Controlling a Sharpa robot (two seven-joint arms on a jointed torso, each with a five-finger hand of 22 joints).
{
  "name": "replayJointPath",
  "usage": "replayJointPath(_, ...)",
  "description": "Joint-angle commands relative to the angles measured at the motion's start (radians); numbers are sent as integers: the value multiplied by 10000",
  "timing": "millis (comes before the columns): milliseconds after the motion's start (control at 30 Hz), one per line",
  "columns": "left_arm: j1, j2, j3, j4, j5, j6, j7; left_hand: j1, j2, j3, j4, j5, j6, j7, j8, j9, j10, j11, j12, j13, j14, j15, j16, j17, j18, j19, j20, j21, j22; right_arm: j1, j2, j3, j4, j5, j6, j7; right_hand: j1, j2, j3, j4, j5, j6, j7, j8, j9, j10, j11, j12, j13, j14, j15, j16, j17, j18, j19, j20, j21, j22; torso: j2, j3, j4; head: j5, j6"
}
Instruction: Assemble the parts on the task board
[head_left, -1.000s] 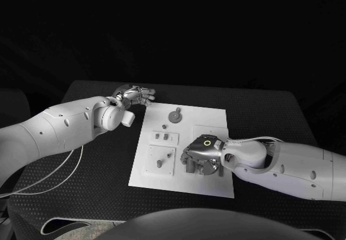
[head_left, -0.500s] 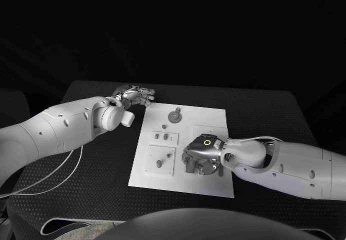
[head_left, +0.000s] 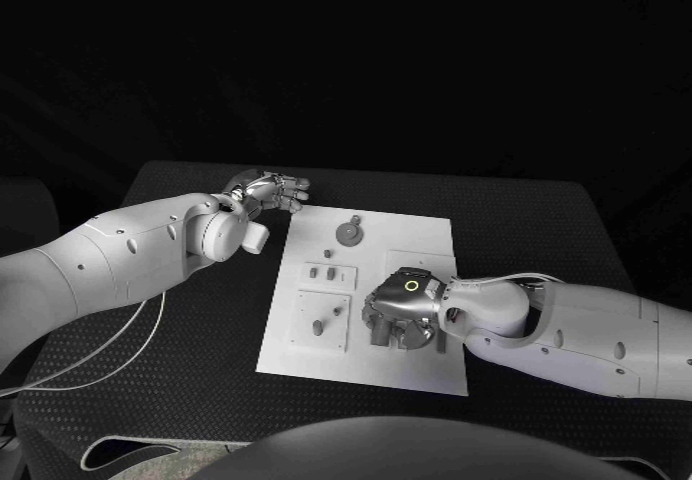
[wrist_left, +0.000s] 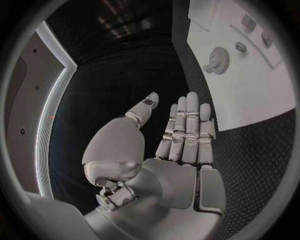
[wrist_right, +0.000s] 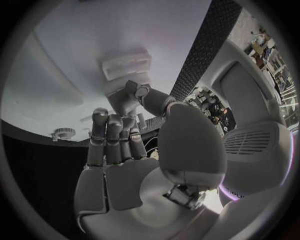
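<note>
A: Head view first — what's there?
B: The task board (head_left: 366, 300) lies in the middle of the black table (head_left: 199, 281). The left hand (head_left: 270, 190) hovers off its far left corner, holding nothing. The right hand (head_left: 401, 310) is above the board's near right part; I cannot tell what its fingers hold. A round grey gear (head_left: 351, 233) sits near the far edge, with small parts (head_left: 329, 271) left of the right hand.
A: Left wrist view?
B: Fingers straight and side by side, thumb apart, empty; board and gear beyond.
A: Right wrist view?
B: Fingers extended together toward a raised block (wrist_right: 127, 67) on the board; grip unclear.
</note>
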Motion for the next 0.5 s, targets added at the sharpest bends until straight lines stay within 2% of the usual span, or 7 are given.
replayJointPath(33,4,7,5,31,34,162,35,-101,30,-4,84,18,-58,6,45,-16,-76,-21,-28,-17,5,70,-35,18,107,-12,76,-33,12,-14,15,-8,-51,-334,255,-219,-52,-70,8,6,-58,158,188,-60,-41,39,1,52,-20,15,-47,46,-20,-16,56,13,60,0,2,-10,5,-14,1)
replayJointPath(500,4,5,5,32,31,164,29,-101,32,-3,87,16,-63,7,45,-19,-79,-20,-28,-18,4,71,-44,29,108,-14,77,-38,19,-14,5,-7,-15,-363,137,-214,-125,-21,10,61,-58,254,176,-57,-49,69,-9,87,-62,25,-53,86,-70,-16,82,2,78,-6,1,-1,4,-10,1)
